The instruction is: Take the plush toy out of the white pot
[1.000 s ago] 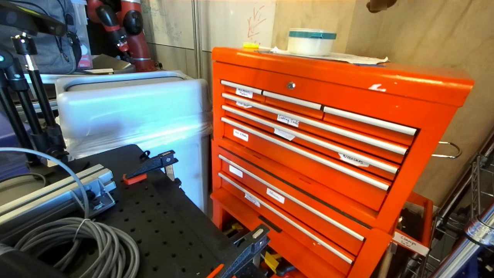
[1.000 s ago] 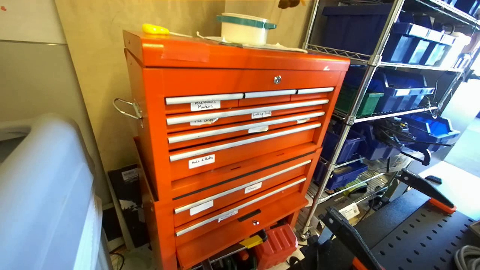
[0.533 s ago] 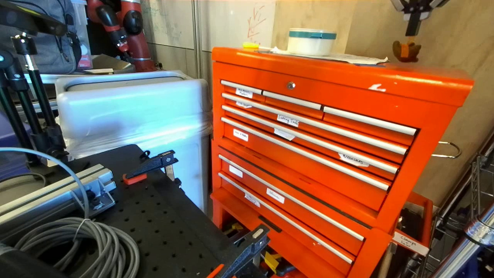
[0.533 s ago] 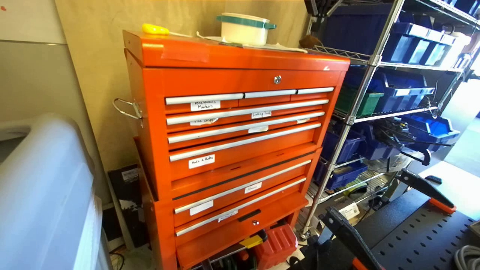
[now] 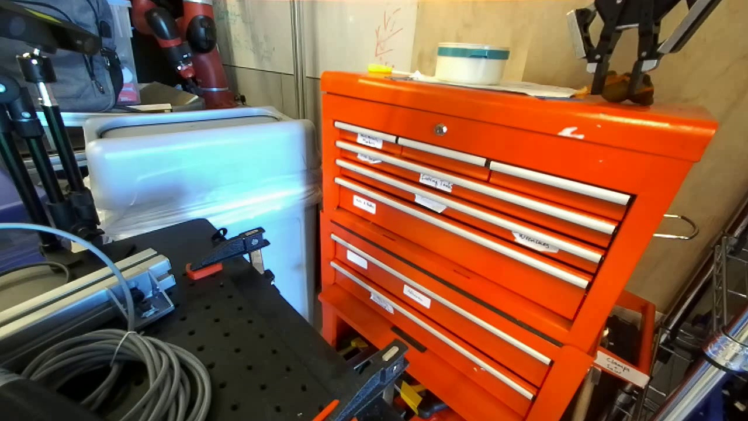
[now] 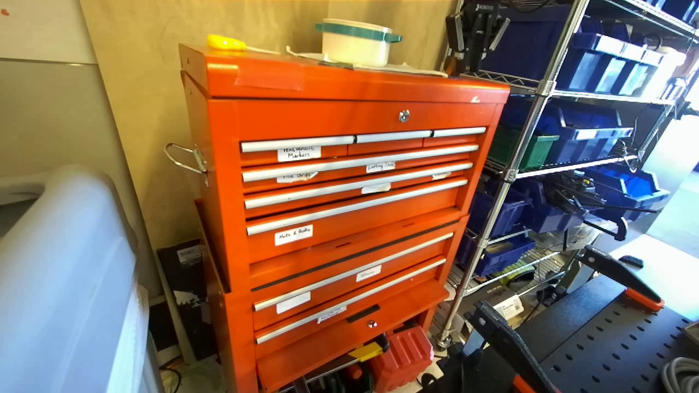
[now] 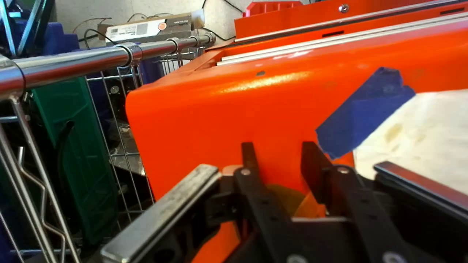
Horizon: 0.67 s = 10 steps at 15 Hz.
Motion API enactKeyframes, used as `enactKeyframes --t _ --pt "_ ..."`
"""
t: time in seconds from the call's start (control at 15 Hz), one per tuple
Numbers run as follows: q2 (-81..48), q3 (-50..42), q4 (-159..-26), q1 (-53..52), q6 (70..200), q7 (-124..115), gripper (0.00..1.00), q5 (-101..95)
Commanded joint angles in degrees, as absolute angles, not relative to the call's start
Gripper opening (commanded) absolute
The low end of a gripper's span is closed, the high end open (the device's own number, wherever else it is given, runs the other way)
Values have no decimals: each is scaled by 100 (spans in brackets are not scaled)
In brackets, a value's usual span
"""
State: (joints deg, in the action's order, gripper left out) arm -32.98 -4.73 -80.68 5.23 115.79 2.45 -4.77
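The white pot (image 5: pixel 470 65) with a teal band stands on top of the orange tool chest (image 5: pixel 497 126); it also shows in an exterior view (image 6: pixel 355 46). The inside of the pot cannot be seen. The plush toy (image 5: pixel 617 86), brown with orange parts, is at the chest top's end, well to the side of the pot. Only a bit of it shows in an exterior view (image 6: pixel 450 66). My gripper (image 5: pixel 615 90) is above it, fingers apart and pointing down. In the wrist view the toy (image 7: pixel 287 199) shows low between the spread fingers (image 7: pixel 279 146).
White paper (image 7: pixel 420 135) with blue tape (image 7: pixel 365 113) lies on the chest top beside the gripper. A yellow-handled tool (image 6: pixel 226 42) lies at the far end. A metal shelf rack (image 6: pixel 538 109) with blue bins stands close to the gripper's side.
The gripper has come down into view with the toy hanging below its closed fingers, lowered it to the chest top and turned. The fingers are now apart. The pot has not moved.
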Motion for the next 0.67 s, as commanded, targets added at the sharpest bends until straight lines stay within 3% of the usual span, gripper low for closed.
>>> enactKeyframes --t 0.0,0.27,0.33,0.4,0.47,0.6 --pt "-2767 -421 -8376 448 11602 286 69 -526" --pt "-2297 -214 -8436 503 11442 630 98 -224" --pt "-2153 -137 -8531 540 11392 755 100 -58" --pt "-2544 -279 -8184 448 11481 486 87 -298" --pt "-2422 -244 -8241 448 11429 552 96 -215" --pt "-2272 -217 -8353 444 11399 597 100 -164"
